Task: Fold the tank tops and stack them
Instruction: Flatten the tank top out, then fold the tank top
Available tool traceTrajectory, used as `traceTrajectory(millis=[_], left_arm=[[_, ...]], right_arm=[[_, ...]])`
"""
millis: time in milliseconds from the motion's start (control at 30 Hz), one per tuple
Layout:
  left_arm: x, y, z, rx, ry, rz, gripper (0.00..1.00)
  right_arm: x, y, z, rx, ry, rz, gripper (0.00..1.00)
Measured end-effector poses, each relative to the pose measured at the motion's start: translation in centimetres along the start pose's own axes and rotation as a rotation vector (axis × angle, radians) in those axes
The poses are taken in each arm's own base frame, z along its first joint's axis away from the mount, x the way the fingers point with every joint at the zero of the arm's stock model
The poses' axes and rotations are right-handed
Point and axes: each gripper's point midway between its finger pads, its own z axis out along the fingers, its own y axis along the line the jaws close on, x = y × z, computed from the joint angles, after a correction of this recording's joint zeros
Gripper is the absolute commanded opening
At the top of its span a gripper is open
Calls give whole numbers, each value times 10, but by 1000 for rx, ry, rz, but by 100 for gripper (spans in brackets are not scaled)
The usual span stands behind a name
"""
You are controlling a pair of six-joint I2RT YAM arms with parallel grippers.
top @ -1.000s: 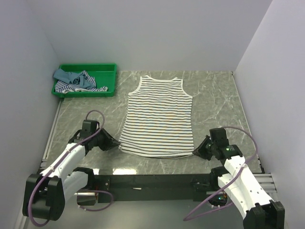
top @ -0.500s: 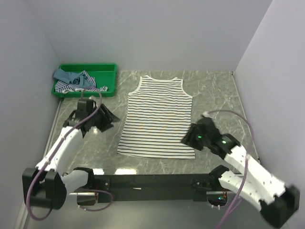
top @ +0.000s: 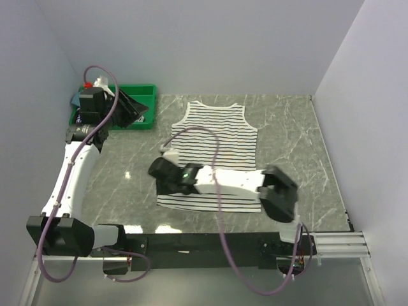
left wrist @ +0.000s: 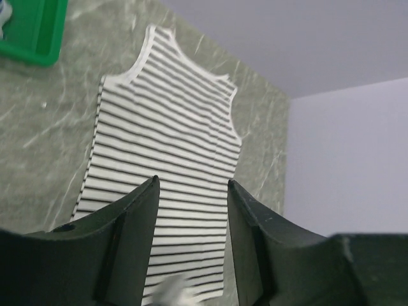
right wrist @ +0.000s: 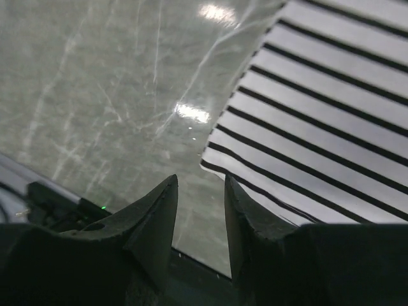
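Just below right end effector [right wrist: 200,181]: striped tank top [right wrist: 319,108]

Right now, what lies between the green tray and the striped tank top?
Only bare table lies between green tray and striped tank top; the top external and left wrist views show it.

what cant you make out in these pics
Top view: the left end effector covers most of the green tray, hiding its contents.
Top view: the right arm crosses the striped tank top, hiding a band above its hem.
Left wrist view: the tray is cut off by the frame's corner.
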Motion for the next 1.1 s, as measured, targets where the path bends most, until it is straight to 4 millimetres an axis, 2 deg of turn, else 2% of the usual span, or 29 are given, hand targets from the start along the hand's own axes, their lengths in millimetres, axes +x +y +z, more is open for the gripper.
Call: traceTrajectory(millis=[100, 233, 367, 533, 767, 833, 900, 1000, 1067, 1100], left_arm=[[-20, -16, -9, 32, -53, 3, 52], [-33, -21, -17, 44, -90, -4, 50], [-34, -21, -18, 48, -89, -5, 50], [-31, -22, -16, 61, -77, -12, 49], [-21, -12, -8, 51, -50, -39, 47], [-17, -7, -5, 45, -41, -43, 47], [-14, -3, -2, 41, -33, -47, 46], [-9, 3, 1, 29, -21, -54, 45], [-6, 7, 3, 21, -15, -59, 45], [-5, 9, 5, 19, -13, -60, 44]], right_arm=[[28, 21, 29, 10, 38, -65, 42], [48, 21, 53, 61, 68, -112, 42], [50, 14, 55, 93, 71, -122, 42], [45, 28, 59, 83, 53, -123, 42], [69, 18, 73, 125, 95, -162, 42], [70, 18, 74, 129, 91, -166, 42], [70, 18, 74, 129, 87, -167, 38], [71, 15, 74, 132, 83, -169, 25], [71, 15, 74, 132, 84, -172, 22], [71, 15, 74, 131, 86, -172, 16]])
